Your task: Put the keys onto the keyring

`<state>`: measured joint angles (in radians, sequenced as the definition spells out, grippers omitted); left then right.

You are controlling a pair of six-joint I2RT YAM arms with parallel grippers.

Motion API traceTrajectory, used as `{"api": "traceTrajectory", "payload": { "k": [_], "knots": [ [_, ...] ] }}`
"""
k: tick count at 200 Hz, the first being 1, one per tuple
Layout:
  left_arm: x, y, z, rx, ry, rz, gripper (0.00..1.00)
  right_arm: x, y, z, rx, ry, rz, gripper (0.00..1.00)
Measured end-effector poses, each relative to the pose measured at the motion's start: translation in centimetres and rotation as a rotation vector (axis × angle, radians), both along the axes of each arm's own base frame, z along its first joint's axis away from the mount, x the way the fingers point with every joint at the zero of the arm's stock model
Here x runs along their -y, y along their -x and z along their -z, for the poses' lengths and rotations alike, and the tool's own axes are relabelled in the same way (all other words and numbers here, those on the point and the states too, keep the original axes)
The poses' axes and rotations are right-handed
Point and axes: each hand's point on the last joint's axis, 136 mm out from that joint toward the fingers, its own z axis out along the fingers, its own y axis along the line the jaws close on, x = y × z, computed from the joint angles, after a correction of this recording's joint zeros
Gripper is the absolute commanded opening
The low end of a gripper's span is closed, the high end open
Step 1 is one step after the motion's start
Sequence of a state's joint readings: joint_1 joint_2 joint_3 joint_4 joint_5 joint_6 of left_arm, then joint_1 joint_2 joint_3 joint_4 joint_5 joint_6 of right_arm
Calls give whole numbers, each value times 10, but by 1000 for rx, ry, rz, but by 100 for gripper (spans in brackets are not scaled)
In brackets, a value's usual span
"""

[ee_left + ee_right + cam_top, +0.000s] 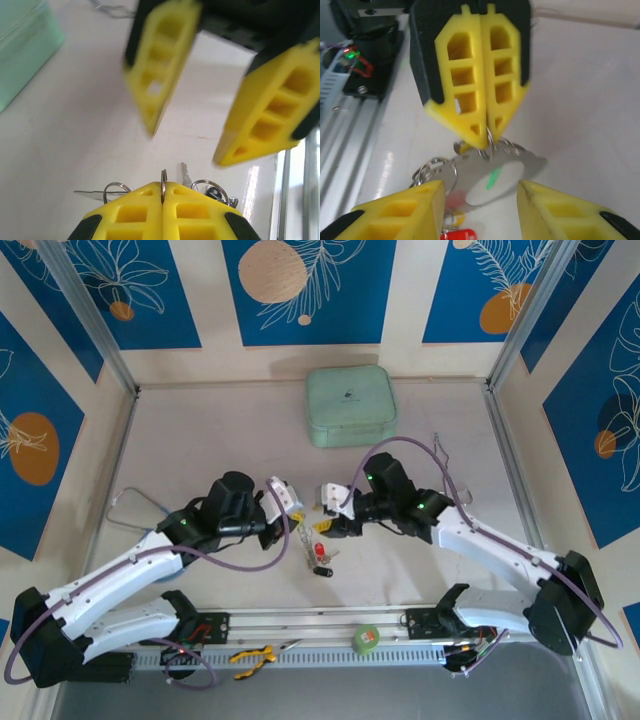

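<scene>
In the right wrist view the right claw (480, 192) stands wide open in the foreground, its yellow fingers (395, 210) touching nothing. Just beyond it the keys (495, 177) hang as a bunch, a red tag (462, 235) among them, from a thin ring (487, 146). This ring is pinched between the clenched tips of the left claw (486, 136). The left wrist view shows the same ring edge-on in that grip, with further rings either side and the spread right fingers behind. The overhead view places the bunch between the two arms at mid-table (200, 440); whether it rests on the surface cannot be told. Farther off lies a thin metal object (445, 462), a faint silvery line, and a mint-green case (350, 407) by the back wall.
</scene>
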<state>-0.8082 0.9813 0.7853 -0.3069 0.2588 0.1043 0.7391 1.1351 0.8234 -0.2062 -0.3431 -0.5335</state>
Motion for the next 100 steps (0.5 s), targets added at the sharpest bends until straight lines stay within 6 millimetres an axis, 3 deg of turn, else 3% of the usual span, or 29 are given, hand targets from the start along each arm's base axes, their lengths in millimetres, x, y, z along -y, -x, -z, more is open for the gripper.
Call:
{"api": "traceTrajectory", "payload": {
  "k": [22,44,74,100],
  "knots": [
    [-10,-14,-7,-119,28,-196,0,9,-3,-25,40,-62,79,42],
    [-26,-26,-16,-236,57,-406,0,-4,12,-38,64,-130,85,41],
    [-47,-35,-30,-359,124,-658,0,-43,42,-20,27,-155,39,42],
    [-57,-35,-32,-461,177,-794,0,-61,32,9,-34,-145,111,44]
  ]
}}
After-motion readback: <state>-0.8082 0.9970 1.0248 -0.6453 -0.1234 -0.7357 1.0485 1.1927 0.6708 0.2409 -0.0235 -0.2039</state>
